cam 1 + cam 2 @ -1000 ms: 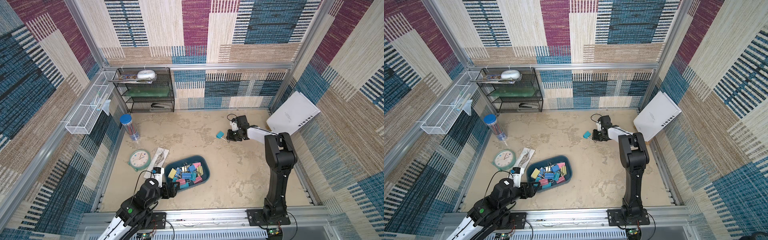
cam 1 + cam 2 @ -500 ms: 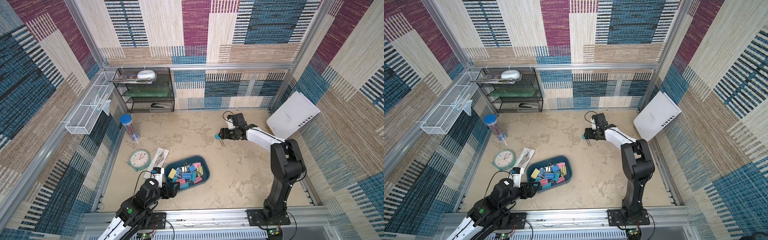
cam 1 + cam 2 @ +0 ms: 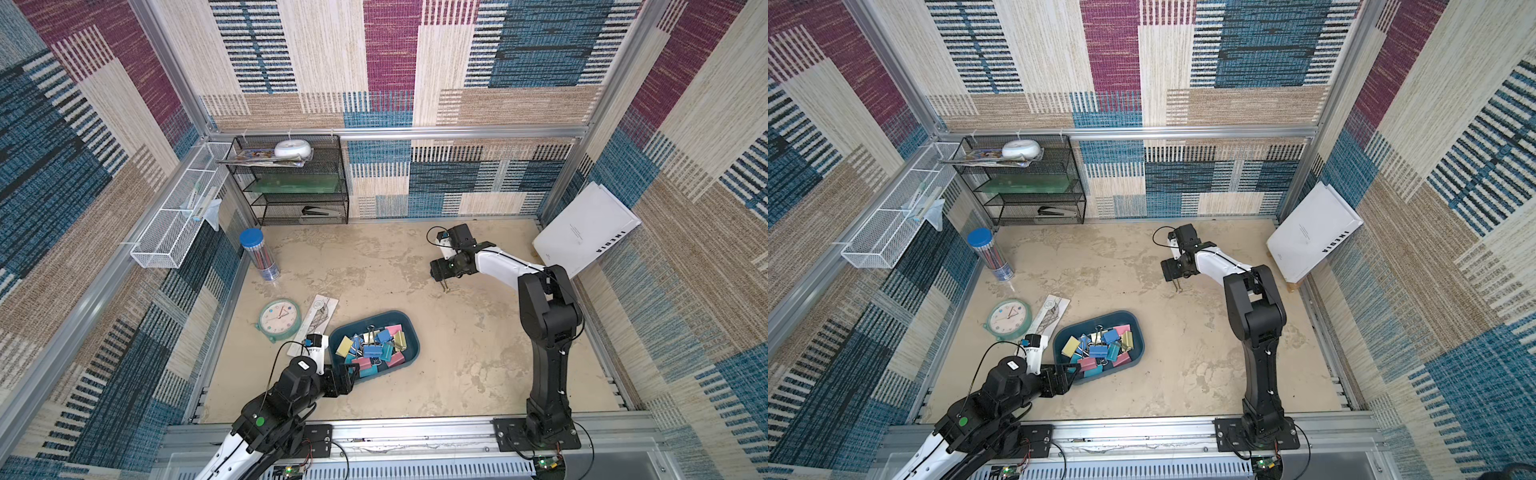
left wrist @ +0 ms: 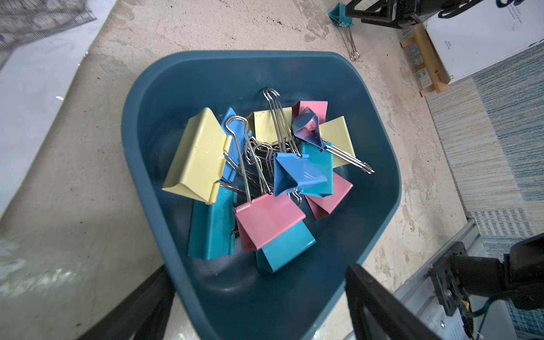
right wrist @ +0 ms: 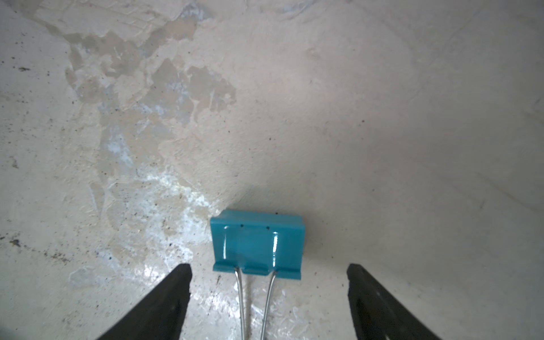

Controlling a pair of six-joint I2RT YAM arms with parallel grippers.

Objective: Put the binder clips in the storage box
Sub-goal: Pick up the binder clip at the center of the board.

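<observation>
The right tool stands spread wide. A teal binder clip lies on the surface just ahead of its fingertips (touching neither), its wire handles running back between them. The left tool, also spread, hovers at one end of the storage box, where the other binder clips are heaped.

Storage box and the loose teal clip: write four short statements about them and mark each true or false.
1. A teal binder clip is outside the storage box. True.
2. The right arm's jaws are shut on it. False: they stand open, not touching it.
3. The storage box is empty. False: it holds a pile of binder clips.
4. The left arm's jaws are open, holding nothing. True.
</observation>
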